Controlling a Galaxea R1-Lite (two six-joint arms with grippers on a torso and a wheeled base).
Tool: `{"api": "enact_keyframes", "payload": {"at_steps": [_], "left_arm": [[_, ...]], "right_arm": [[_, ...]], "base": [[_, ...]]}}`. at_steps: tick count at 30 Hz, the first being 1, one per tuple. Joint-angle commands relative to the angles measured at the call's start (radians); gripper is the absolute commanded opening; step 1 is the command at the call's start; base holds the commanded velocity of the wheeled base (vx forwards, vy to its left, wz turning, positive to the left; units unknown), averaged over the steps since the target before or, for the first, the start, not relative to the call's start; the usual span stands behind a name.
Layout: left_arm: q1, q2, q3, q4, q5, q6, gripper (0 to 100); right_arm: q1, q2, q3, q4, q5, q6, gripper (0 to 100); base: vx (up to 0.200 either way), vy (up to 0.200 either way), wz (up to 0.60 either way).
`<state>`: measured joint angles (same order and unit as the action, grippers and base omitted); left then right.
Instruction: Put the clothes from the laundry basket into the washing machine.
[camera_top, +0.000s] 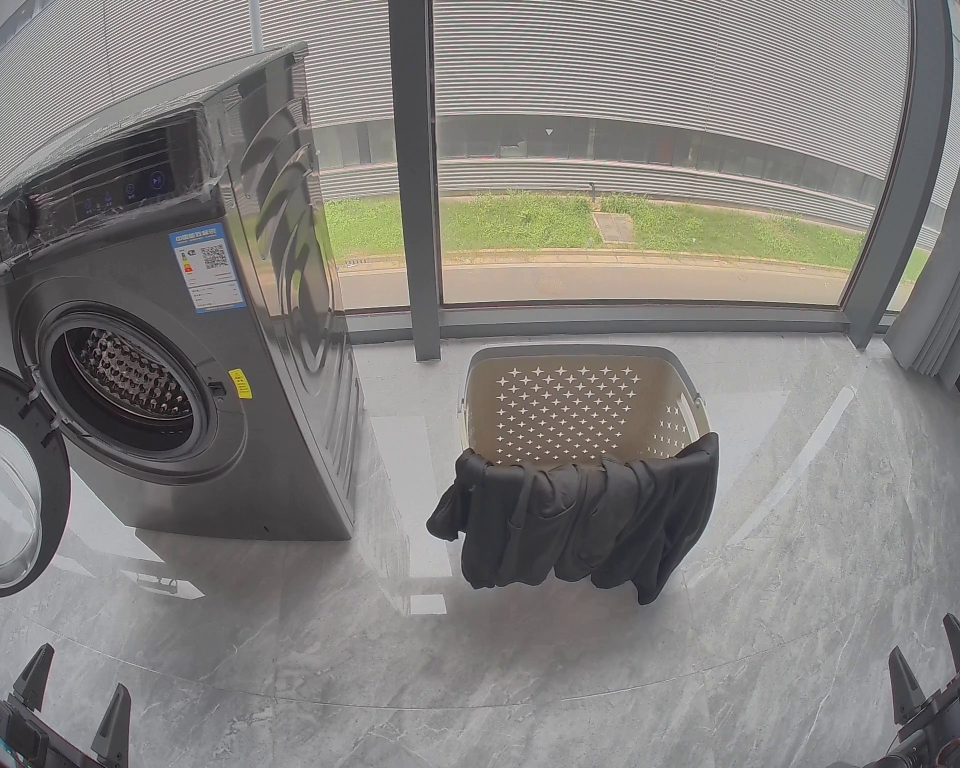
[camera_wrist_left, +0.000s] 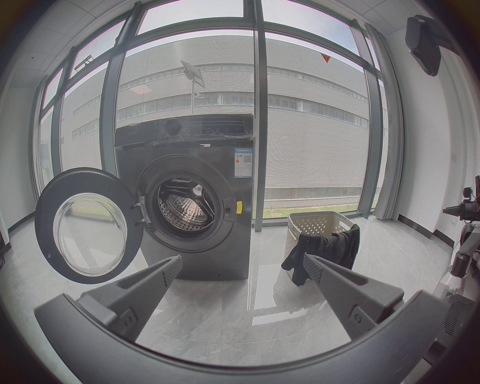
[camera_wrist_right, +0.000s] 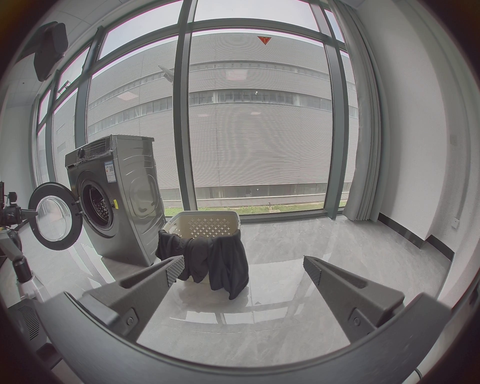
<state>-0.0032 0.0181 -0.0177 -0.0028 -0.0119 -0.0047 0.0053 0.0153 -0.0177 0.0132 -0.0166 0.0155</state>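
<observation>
1. Both grippers sit nearest, low at the near edge of the floor (camera_top: 500, 660). My left gripper (camera_wrist_left: 241, 260) and my right gripper (camera_wrist_right: 242, 260) each have their fingers spread wide and hold nothing.
2. Farther off, the clothes (camera_top: 590, 520) are one dark, limp bundle draped over the near rim of the laundry basket (camera_top: 575, 352). Most of it hangs down the outside toward the floor, well apart from both grippers. I cannot tell whether it is one garment or several. The basket's pale, perforated wall shows behind it.
3. Left of the basket stands the washing machine (camera_top: 150, 300). Its round door (camera_top: 25, 490) is swung open toward me and the drum (camera_top: 130, 375) is showing.
4. Risk, as I judge it: the basket looks light and the floor is glossy, so a sideways pull on the cloth could drag or tip the basket.
5. A shallow pinch on one fold might let the bundle slide off onto the floor.
6. Loose ends could trail and snag at the drum's mouth, and my left arm could knock the open door on the way in.
</observation>
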Motion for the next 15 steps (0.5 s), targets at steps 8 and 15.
{"api": "enact_keyframes", "payload": {"at_steps": [8,15], "left_arm": [[0.000,-0.018,0.018,0.000,0.000,0.002,100],[0.000,-0.018,0.018,0.000,0.001,0.002,100]], "right_arm": [[-0.001,-0.015,0.013,-0.001,0.000,0.000,100],[-0.001,-0.014,0.013,0.001,0.003,-0.016,100]], "base": [[0.000,0.000,0.00],[0.000,0.000,0.00]]}}
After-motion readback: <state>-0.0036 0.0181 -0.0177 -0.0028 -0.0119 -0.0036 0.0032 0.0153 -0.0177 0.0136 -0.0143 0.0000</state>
